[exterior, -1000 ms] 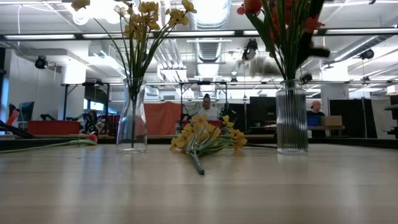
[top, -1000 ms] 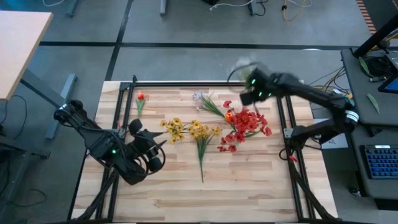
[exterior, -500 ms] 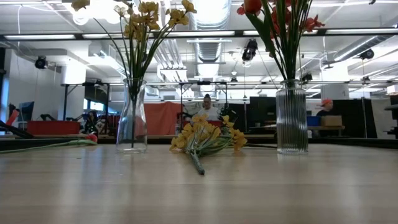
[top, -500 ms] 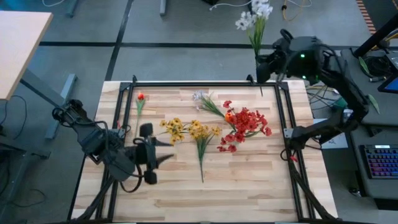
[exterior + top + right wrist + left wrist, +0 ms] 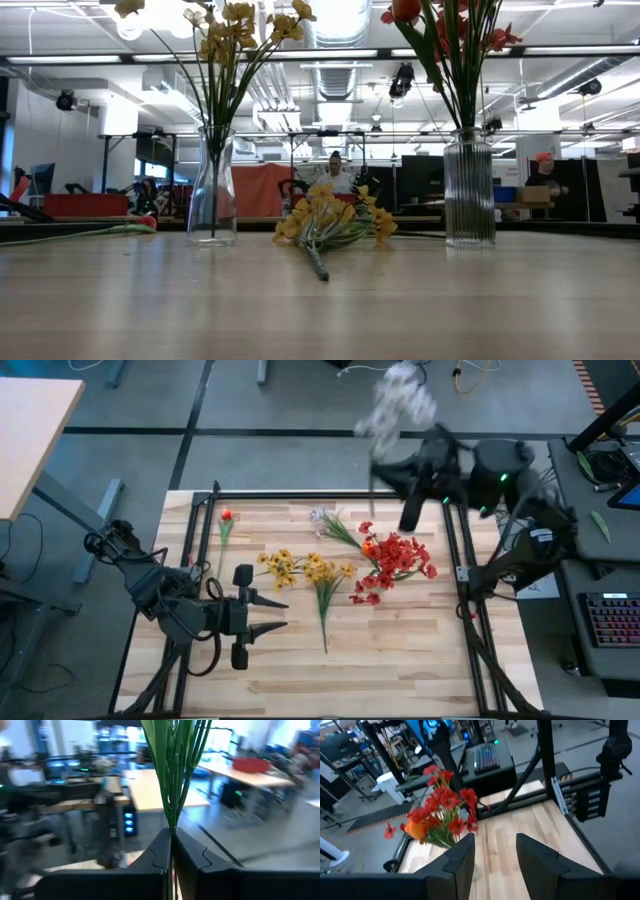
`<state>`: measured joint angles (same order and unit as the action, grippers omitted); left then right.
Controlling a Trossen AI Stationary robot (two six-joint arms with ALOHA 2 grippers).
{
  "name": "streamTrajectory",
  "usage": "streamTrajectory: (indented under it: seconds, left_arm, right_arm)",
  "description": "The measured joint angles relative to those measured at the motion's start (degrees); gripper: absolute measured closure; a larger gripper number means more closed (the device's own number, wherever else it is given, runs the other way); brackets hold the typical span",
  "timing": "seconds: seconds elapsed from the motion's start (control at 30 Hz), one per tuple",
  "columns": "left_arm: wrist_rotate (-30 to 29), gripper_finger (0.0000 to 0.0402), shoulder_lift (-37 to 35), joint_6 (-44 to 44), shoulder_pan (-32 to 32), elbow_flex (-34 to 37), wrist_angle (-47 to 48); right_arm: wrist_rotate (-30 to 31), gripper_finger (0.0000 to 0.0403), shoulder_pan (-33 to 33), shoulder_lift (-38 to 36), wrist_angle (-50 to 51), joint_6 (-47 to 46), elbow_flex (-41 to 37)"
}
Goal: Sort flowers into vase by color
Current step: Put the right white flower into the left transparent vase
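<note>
My right gripper (image 5: 171, 840) is raised beyond the table's far right corner, shut on a white flower spray (image 5: 398, 402) with green stems (image 5: 172, 780). My left gripper (image 5: 279, 614) hangs open over the table's near left, pointing toward the right edge, with nothing between its fingers (image 5: 462, 857). A glass vase of yellow flowers (image 5: 213, 190) and a ribbed vase of red flowers (image 5: 469, 190) stand on the table. A yellow bunch (image 5: 325, 585), a single red stem (image 5: 225, 525) and a pale spray (image 5: 325, 518) lie flat on the wood. My right gripper pinches the bundle of thin green stems (image 5: 171, 822) between its two fingers, low on the stalks. The fingers lie about level and across the stems. The spray stands up from the fingers, blossoms on top, lifted clear of the table.
A black frame rail (image 5: 455, 550) runs around the tabletop. A keyboard (image 5: 610, 625) sits on a desk to the right. People show in the room behind (image 5: 335, 170). Bare wood lies along the near edge (image 5: 330, 680).
My right gripper has risen from over the table's far edge with the white spray, turning until it points level; the spray is now lifted high, clear of the table. My left gripper has risen a little and tipped up toward level, rolling as it went.
</note>
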<state>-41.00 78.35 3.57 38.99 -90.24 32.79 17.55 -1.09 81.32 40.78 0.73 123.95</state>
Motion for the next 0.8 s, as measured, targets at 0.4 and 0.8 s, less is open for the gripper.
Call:
streamTrajectory:
  seconds: [0.4,0.8]
  left_arm:
    - [-5.7,0.0271,0.0,2.2,-0.9,0.0,-6.9]
    - [-12.9,0.0271,-0.4,5.0,-0.9,0.0,-10.7]
  right_arm:
    - [-6.0,0.0394,-9.9,15.7,-5.1,3.4,7.6]
    - [-11.4,0.0394,-12.3,20.8,-8.1,0.7,7.8]
